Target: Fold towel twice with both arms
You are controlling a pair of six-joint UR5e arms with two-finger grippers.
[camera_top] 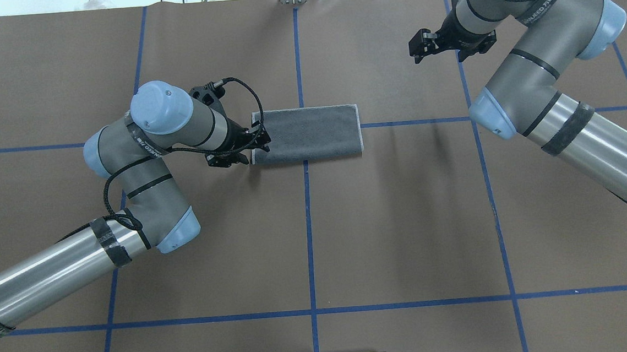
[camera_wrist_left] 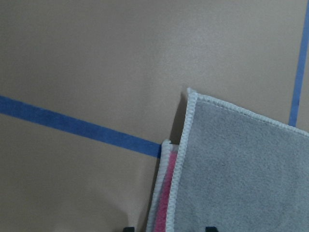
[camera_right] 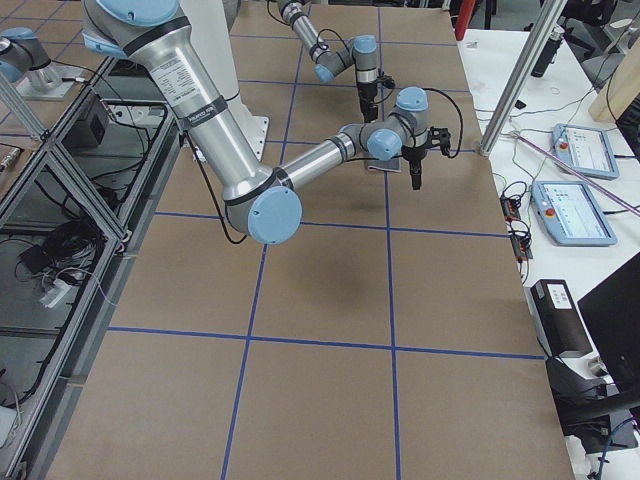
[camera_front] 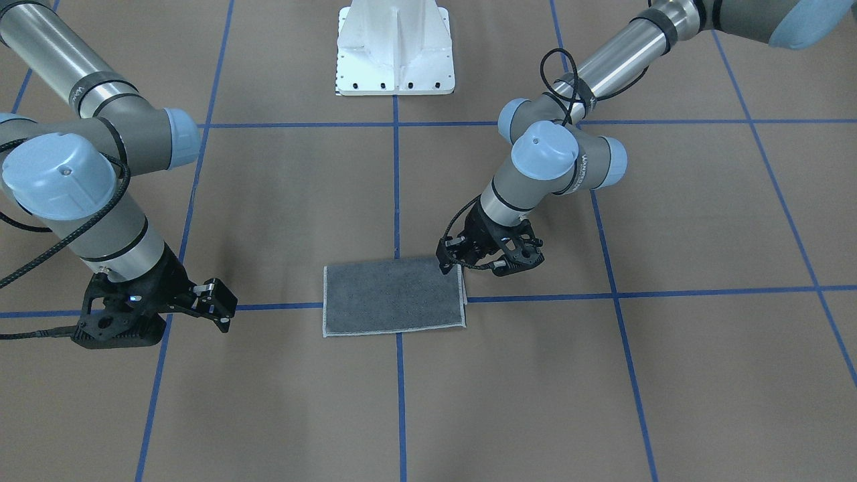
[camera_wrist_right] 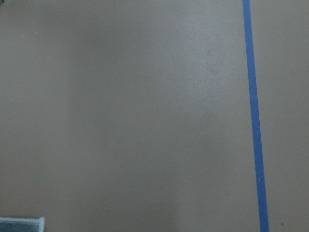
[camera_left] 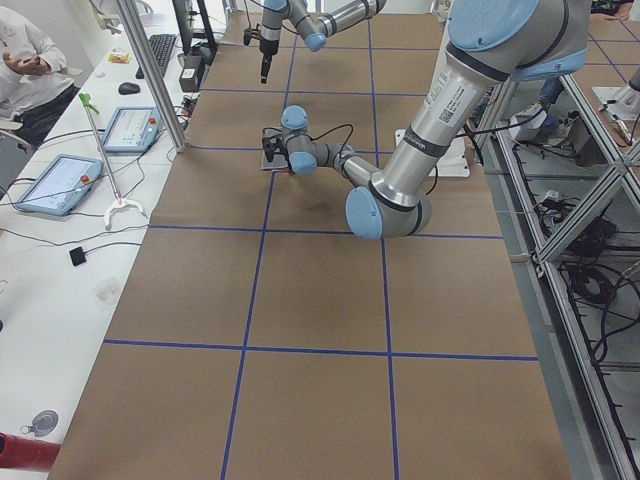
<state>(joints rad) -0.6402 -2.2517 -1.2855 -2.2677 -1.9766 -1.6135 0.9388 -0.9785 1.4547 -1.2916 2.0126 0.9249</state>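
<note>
- I see the towel [camera_top: 305, 135] folded once, grey face up, on the table [camera_top: 405, 219].
- Left pincer [camera_top: 256, 146]: fingers parted over its end edge.
- Right pincer [camera_top: 414, 48]: parted, well apart from it.

Towel [camera_wrist_left: 236, 169] pink face mostly hidden; left gripper [camera_wrist_left: 168, 228] fingertips cropped.

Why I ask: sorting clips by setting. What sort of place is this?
Probably a robotics lab: a left arm and right arm over a table gridded with blue tape, teach pendants on a side bench.
</note>
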